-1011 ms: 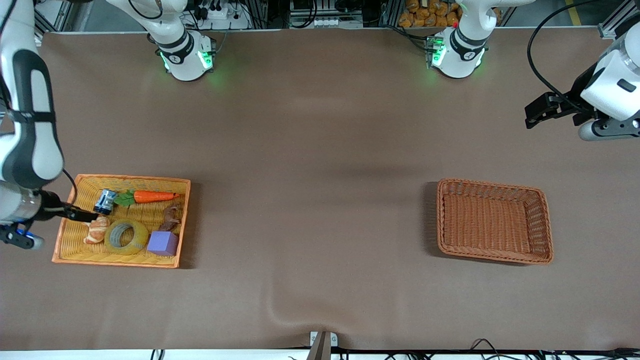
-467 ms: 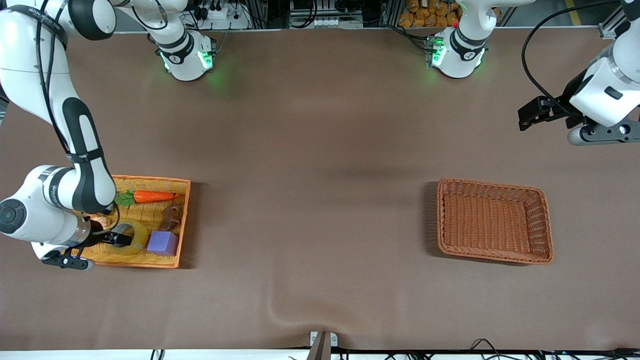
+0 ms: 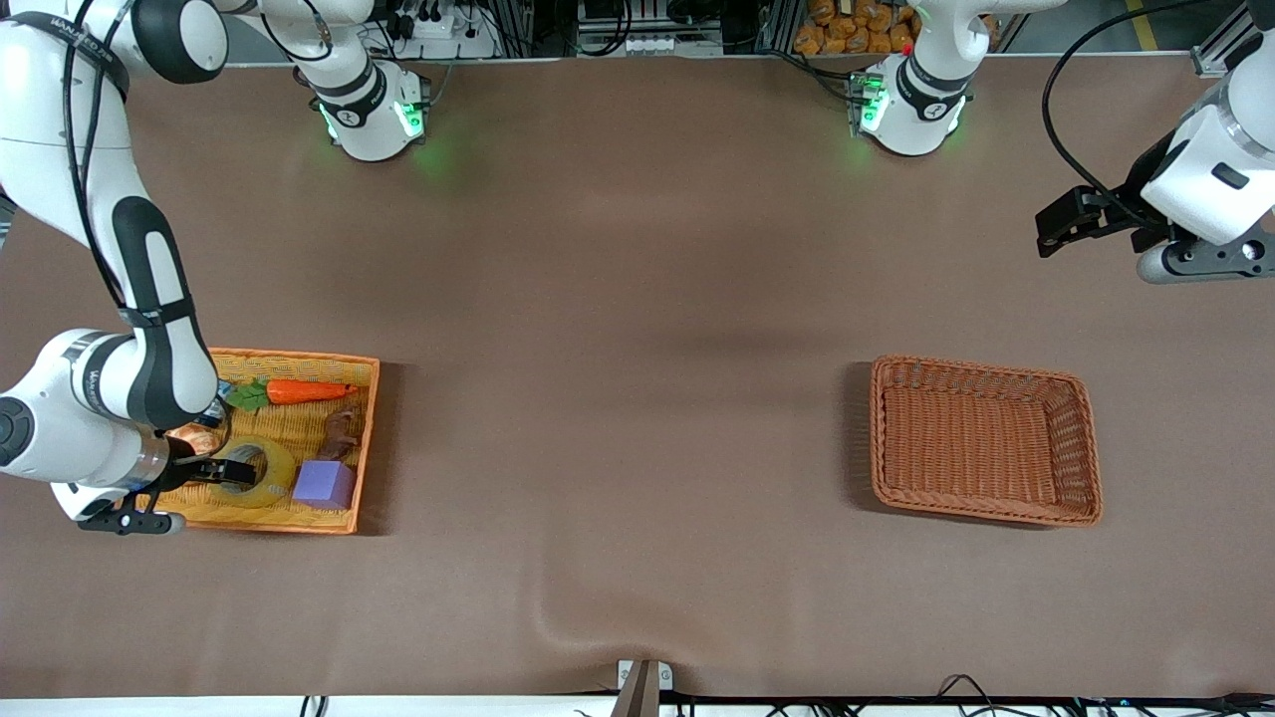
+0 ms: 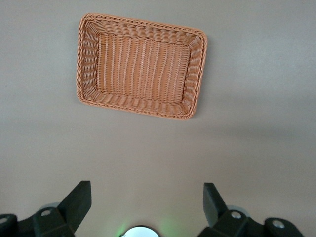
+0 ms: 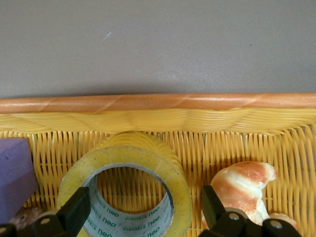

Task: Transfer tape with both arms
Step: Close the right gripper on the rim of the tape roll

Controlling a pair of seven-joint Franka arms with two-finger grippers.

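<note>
The right end effector [image 3: 221,472] is low over the yellow basket [image 3: 361,438], which stands at the right arm's end of the table [image 3: 637,299]. Its two fingers [image 5: 74,211] are spread wide and they grasp nothing. In the right wrist view they stand on both sides of the tape [image 5: 129,190], but I see no finger pressing on the roll.

The tape [image 3: 255,471] lies flat in the yellow basket, in the part nearer to the front camera. It is a yellowish ring with a grey core. Just beside it, toward the middle of the table, is a purple block [image 3: 324,484]. A croissant [image 5: 243,186] lies just beside the tape too, toward the right arm's end of the table; in the front view the arm covers most of it. A toy carrot [image 3: 294,391] lies farther from the front camera than the tape, and a small brown figure [image 3: 342,431] is between the carrot and the purple block.

The left end effector [image 3: 1058,221] waits up in the air over bare table at the left arm's end. Its fingers [image 4: 76,203] are released too and hold nothing. A brown wicker basket [image 3: 1081,443] stands on the table there, with nothing in it.
</note>
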